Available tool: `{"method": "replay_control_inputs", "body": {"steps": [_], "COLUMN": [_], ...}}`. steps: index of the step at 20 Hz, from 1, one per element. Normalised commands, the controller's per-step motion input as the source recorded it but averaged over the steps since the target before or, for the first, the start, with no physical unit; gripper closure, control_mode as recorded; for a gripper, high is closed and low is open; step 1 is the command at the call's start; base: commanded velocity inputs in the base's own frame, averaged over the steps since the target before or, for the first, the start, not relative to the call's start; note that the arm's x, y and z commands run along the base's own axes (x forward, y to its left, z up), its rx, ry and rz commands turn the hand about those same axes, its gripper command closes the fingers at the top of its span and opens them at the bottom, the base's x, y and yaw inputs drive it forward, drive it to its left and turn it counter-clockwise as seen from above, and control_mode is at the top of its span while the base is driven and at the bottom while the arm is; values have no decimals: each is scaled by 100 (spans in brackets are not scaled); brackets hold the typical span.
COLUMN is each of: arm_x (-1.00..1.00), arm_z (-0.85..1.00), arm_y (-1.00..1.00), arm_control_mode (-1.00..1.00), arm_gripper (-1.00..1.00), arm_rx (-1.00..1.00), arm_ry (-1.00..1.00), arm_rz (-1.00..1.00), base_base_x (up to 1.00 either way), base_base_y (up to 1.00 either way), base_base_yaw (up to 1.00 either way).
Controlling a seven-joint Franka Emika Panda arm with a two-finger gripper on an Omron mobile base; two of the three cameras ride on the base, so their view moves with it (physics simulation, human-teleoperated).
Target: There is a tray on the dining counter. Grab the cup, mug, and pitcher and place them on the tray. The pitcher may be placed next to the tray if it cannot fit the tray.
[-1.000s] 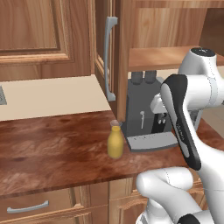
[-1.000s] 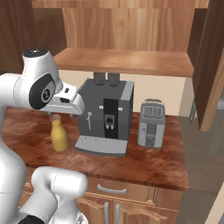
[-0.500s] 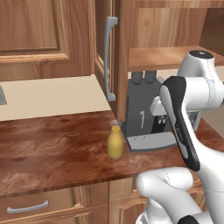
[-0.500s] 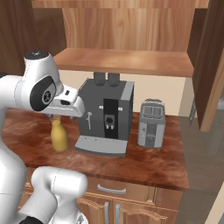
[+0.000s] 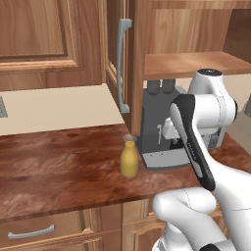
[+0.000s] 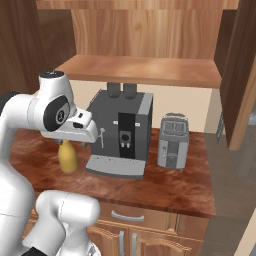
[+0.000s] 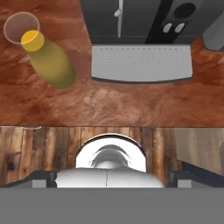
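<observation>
A mustard-yellow pitcher (image 5: 128,159) with a narrow neck and pale rim stands upright on the wood counter, just left of the grey coffee machine (image 5: 158,128). From the right base it is the pitcher (image 6: 67,158) partly behind my hand. My gripper (image 6: 75,142) points down, above the counter's front edge, in front of the pitcher, to its right and apart from it. Looking down from the hand, the pitcher (image 7: 50,61) is at upper left, and the dark fingertips (image 7: 43,177) stand wide apart with nothing between them. The tray, cup, mug and dining counter are out of view.
The coffee machine (image 6: 122,132) with its drip tray (image 7: 142,63) sits right of the pitcher. A grey toaster (image 6: 172,141) stands further right. Wall cabinets and a shelf (image 6: 140,67) hang above. A long cabinet handle (image 5: 122,63) is above the pitcher.
My arm has sunk a little and swung slightly toward the pitcher. The pitcher and the machines have not moved. The jaws stay wide.
</observation>
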Motion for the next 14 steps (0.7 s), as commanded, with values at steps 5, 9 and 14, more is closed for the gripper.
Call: {"method": "replay_control_inputs", "body": {"steps": [5,9,14], "arm_x": [4,3,7], "arm_z": [-26,-14,-22], "arm_y": [21,22,22], "arm_control_mode": [-100,-100,-100], "arm_gripper": [-100,-100,-100], "arm_rx": [0,0,0], "arm_ry": [13,10,7], "arm_rz": [0,0,0], "base_base_x": [0,0,0], "base_base_y": [0,0,0], "base_base_yaw": [0,0,0]}}
